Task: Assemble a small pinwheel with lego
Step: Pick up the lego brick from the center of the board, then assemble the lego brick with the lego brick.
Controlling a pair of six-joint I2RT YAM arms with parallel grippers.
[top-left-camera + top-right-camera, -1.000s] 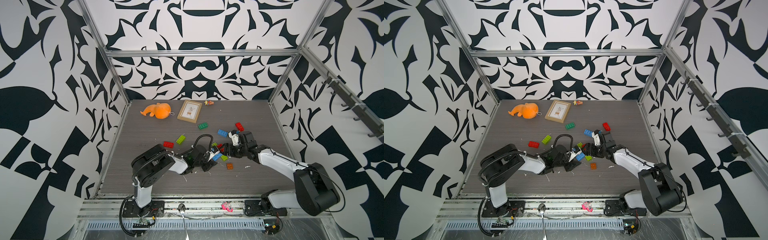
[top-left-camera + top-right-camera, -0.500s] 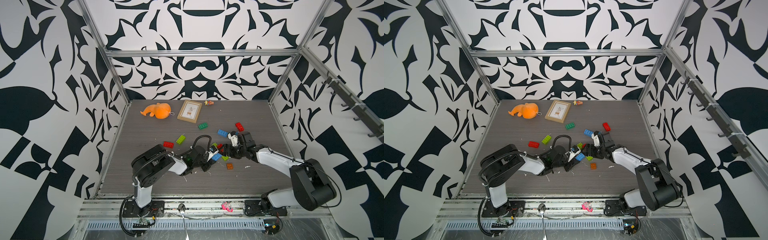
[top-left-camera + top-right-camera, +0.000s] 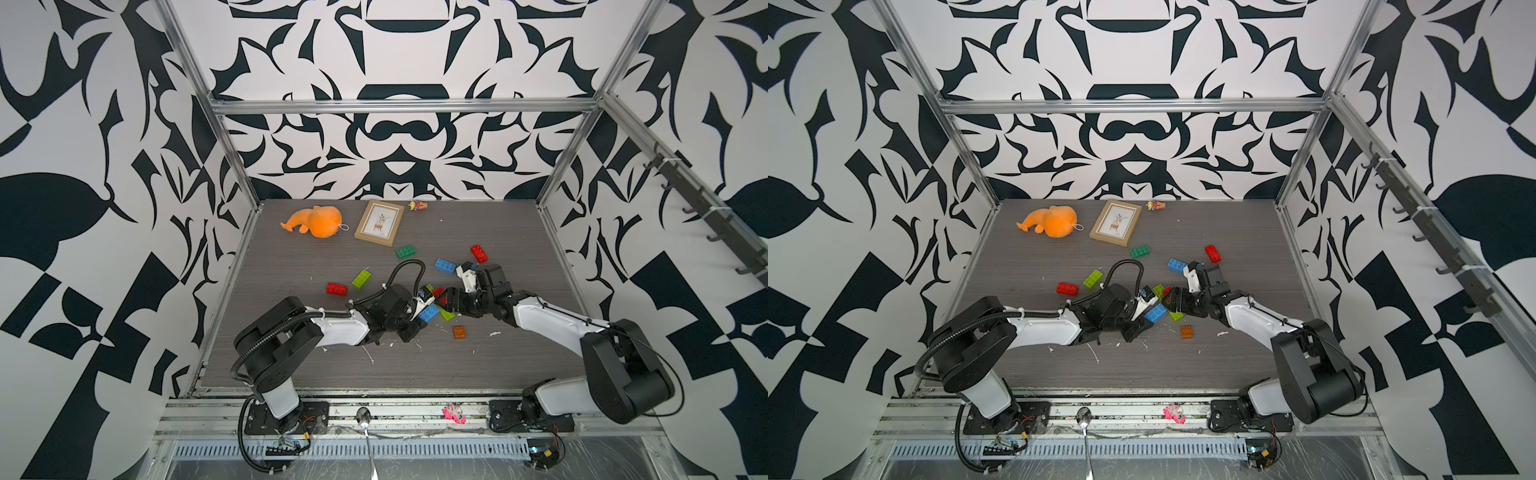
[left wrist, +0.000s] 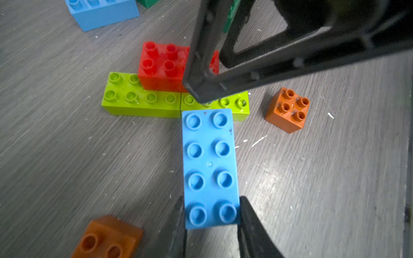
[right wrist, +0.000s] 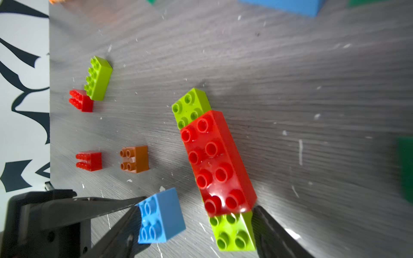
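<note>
**Left gripper clamping a blue brick beside the lime-and-red stack**

In both top views the two arms are meeting near the middle of the table (image 3: pixel 291 266). The left gripper (image 3: pixel 417 319) is clenching a blue brick (image 3: pixel 429 312). This brick is sitting just beside the lime bricks (image 3: pixel 447 316) and the red brick (image 3: pixel 438 292). The right gripper (image 3: pixel 451 300) is hanging over those. An orange-brown brick (image 3: pixel 459 332) is lying near them, toward the front edge. A plush toy (image 3: pixel 318 220) and a picture frame (image 3: pixel 379 223) are lying close together, by the back wall.

In the left wrist view the gripper's fingers (image 4: pixel 178 223) are pressing on the two long sides of the blue brick (image 4: pixel 210 167) at its near end. The brick's far end is reaching the row of two lime bricks (image 4: pixel 140 102) laid end to end. Whether it is touching them cannot be told. The red brick (image 4: pixel 163 67) is sitting on top of that row. One finger of the right gripper is resting its tip where red is meeting lime.

In the right wrist view the red brick (image 5: pixel 214 163) is lying along the lime row, with lime studs showing past both its ends. The right gripper's jaws are standing wide apart, grasping nothing. One finger (image 5: pixel 274 232) is touching the near lime end. The blue brick (image 5: pixel 161 216), pinched by the left gripper, is showing just beside the stack.
</note>
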